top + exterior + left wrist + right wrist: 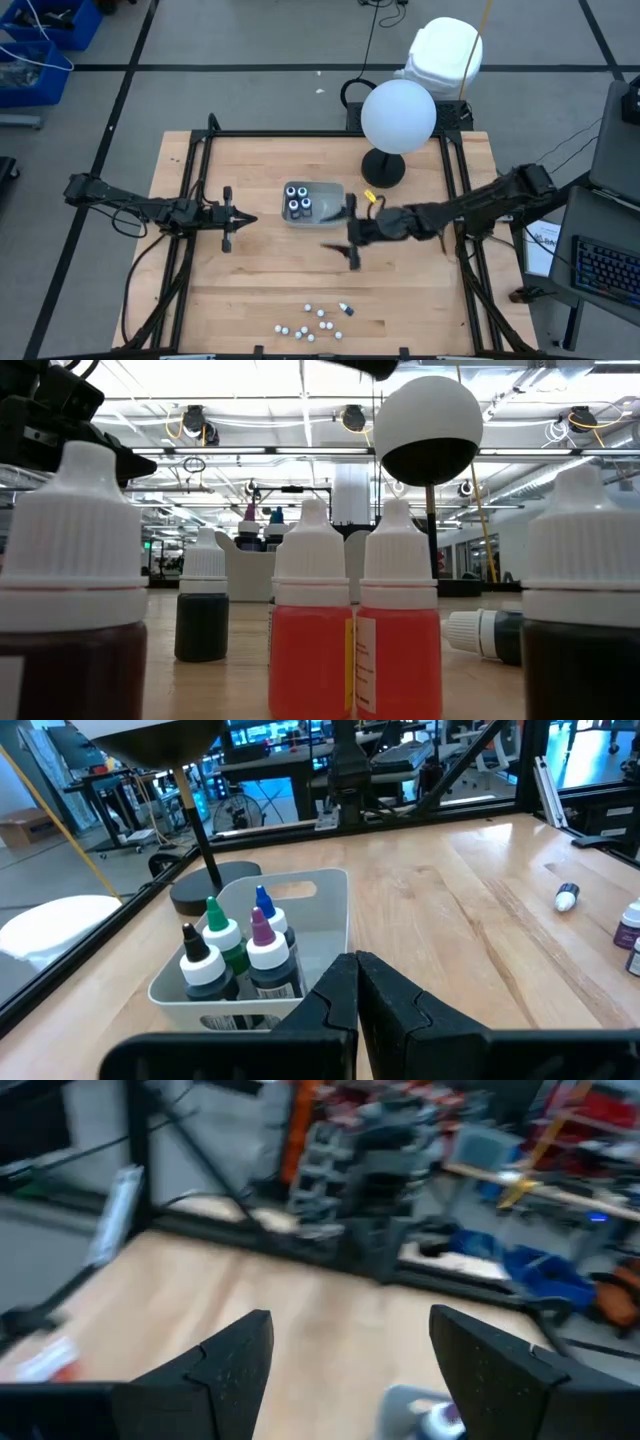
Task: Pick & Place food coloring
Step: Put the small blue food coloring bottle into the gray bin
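Observation:
Several tiny food coloring bottles (299,200) stand upright in the grey tray (328,190) at the table's middle; the left wrist view shows their black, green, blue and purple tips (232,945). More food coloring bottles (314,320) stand loose near the front edge, and the low view shows them close, two of them red (355,630); one lies on its side (482,632). My right gripper (352,232) hangs open above the table just right of the tray, nothing between its fingers (350,1370). My left gripper (246,220) stays shut left of the tray (357,995).
A large white globe (398,115) on a black stand (383,170) rises at the back of the table, right behind the tray. A black frame (452,190) runs along the table's edges. Bare wood lies between the tray and the loose bottles.

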`<state>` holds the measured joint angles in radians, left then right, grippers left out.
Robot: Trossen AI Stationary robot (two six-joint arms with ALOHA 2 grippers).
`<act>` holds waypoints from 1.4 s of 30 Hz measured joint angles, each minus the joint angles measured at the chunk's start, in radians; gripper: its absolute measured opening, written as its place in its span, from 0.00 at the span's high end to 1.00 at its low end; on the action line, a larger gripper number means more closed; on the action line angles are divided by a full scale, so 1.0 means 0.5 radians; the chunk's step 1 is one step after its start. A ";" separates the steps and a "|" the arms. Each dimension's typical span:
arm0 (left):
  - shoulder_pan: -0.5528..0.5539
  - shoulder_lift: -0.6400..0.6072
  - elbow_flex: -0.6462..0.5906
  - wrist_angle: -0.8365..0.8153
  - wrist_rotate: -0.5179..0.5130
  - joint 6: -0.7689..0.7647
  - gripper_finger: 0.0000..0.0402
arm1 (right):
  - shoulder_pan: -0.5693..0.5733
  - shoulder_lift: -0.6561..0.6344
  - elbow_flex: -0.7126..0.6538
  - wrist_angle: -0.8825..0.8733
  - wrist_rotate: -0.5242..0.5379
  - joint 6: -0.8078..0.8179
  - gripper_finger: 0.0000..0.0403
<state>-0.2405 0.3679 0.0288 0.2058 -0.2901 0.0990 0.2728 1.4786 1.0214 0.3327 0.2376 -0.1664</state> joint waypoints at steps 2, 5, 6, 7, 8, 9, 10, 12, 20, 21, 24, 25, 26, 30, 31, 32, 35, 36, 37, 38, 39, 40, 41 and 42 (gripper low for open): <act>0.000 0.001 0.000 0.000 0.000 -0.011 0.98 | 0.100 -0.031 0.000 -0.151 -0.007 0.033 0.36; 0.000 0.000 0.000 -0.001 0.000 -0.016 0.98 | 0.273 -0.040 -0.001 -0.298 -0.002 0.084 0.36; 0.000 0.000 0.000 -0.001 0.000 -0.016 0.98 | 0.347 -0.040 -0.008 -0.321 0.005 0.084 0.36; 0.000 0.000 0.000 -0.001 0.000 -0.017 0.98 | 0.422 -0.041 -0.031 -0.308 0.019 0.065 0.36; -0.001 0.001 0.000 -0.002 0.000 -0.017 0.98 | 0.505 -0.042 -0.069 -0.272 0.060 0.034 0.36; 0.000 0.001 0.000 -0.001 0.000 -0.017 0.98 | 0.584 -0.040 -0.122 -0.211 0.121 0.010 0.36; 0.000 0.000 0.000 -0.001 0.000 -0.018 0.98 | 0.655 -0.034 -0.186 -0.125 0.197 -0.005 0.36; 0.000 0.000 0.000 -0.002 0.000 -0.020 0.98 | 0.782 -0.031 -0.324 0.077 0.364 -0.011 0.36; -0.001 0.001 0.000 -0.001 0.000 -0.077 0.98 | 0.981 -0.032 -0.888 1.004 0.394 0.061 0.36; 0.000 0.000 0.000 -0.001 0.000 -0.092 0.98 | 0.974 -0.032 -0.946 1.099 0.360 0.093 0.36; -0.001 0.000 0.000 0.001 0.000 -0.107 0.98 | 0.953 -0.033 -1.078 1.304 0.312 0.222 0.36; 0.000 0.000 0.000 0.001 0.000 -0.107 0.98 | 0.941 -0.033 -1.101 1.327 0.311 0.258 0.36; -0.001 0.000 0.000 0.001 0.000 -0.106 0.98 | 0.928 -0.033 -1.116 1.332 0.313 0.274 0.36; -0.001 0.001 0.000 0.001 0.000 -0.168 0.98 | 0.885 -0.032 -1.124 1.316 0.316 0.203 0.36; -0.001 0.000 0.000 0.000 0.000 -0.206 0.98 | 0.881 -0.032 -1.124 1.318 0.316 0.170 0.36; -0.001 0.001 0.000 0.000 0.000 -0.242 0.98 | 0.877 -0.032 -1.124 1.324 0.318 0.143 0.36; 0.000 0.000 0.000 0.000 0.000 -0.270 0.98 | 0.870 -0.032 -1.095 1.317 0.360 0.104 0.36; 0.000 0.001 0.000 -0.001 -0.001 -0.268 0.98 | 0.870 -0.032 -1.067 1.294 0.366 0.100 0.36; 0.000 0.001 0.000 -0.001 0.000 -0.268 0.98 | 0.870 -0.032 -1.023 1.258 0.366 0.099 0.36; 0.000 0.001 0.000 -0.002 0.000 -0.270 0.98 | 0.874 -0.029 -0.962 1.204 0.367 0.097 0.36; -0.001 0.001 0.000 -0.003 0.001 -0.278 0.98 | 0.883 -0.011 -0.886 1.139 0.374 0.097 0.36; 0.000 0.001 0.000 -0.004 0.002 -0.301 0.98 | 0.896 0.015 -0.800 1.060 0.391 0.091 0.36; -0.001 0.001 0.000 -0.004 0.002 -0.329 0.98 | 0.915 0.046 -0.705 0.958 0.431 0.081 0.36; -0.001 0.001 0.000 -0.004 0.002 -0.351 0.98 | 0.937 0.081 -0.598 0.813 0.476 0.069 0.36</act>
<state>-0.2408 0.3683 0.0288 0.2039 -0.2893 -0.0764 0.7413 1.5191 0.7223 0.7393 0.4754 -0.1318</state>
